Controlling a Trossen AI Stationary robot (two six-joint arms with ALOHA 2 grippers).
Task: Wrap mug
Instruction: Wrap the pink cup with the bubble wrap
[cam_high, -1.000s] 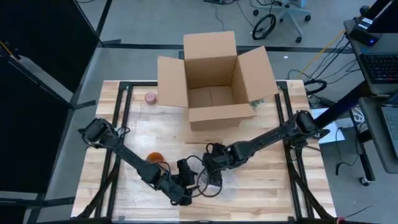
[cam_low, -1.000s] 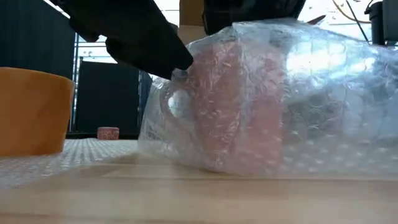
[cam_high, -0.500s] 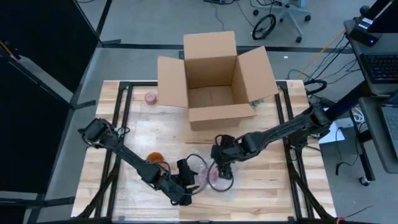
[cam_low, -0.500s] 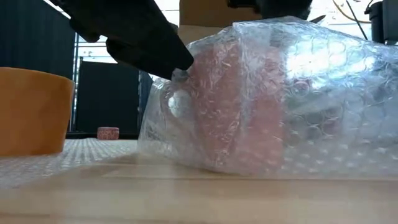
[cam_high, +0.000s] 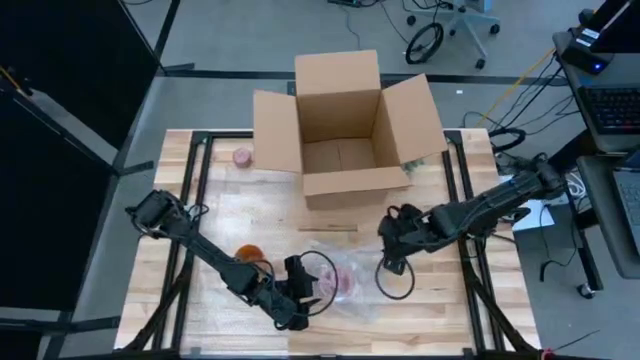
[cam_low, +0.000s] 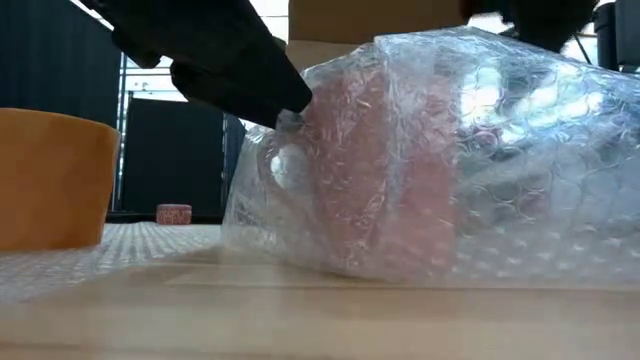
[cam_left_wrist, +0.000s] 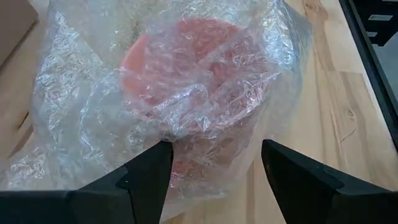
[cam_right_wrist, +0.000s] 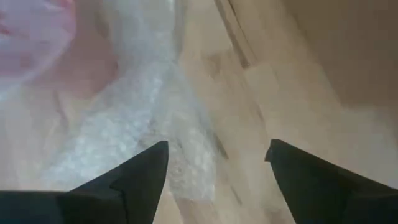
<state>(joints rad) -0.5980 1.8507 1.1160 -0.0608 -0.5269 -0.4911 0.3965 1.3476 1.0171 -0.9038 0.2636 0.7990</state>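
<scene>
where left gripper (cam_left_wrist: 211, 171) gapes, mug (cam_left_wrist: 193, 81) lies.

1 wrapped mug (cam_high: 343, 283), 1 box (cam_high: 345, 125), 2 grippers.

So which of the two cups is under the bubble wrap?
The pink mug, by the left gripper. The orange cup beside it is bare.

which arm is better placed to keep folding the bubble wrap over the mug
Left. The left gripper sits open right against the wrapped mug, while the right gripper is open and off to the side.
</scene>
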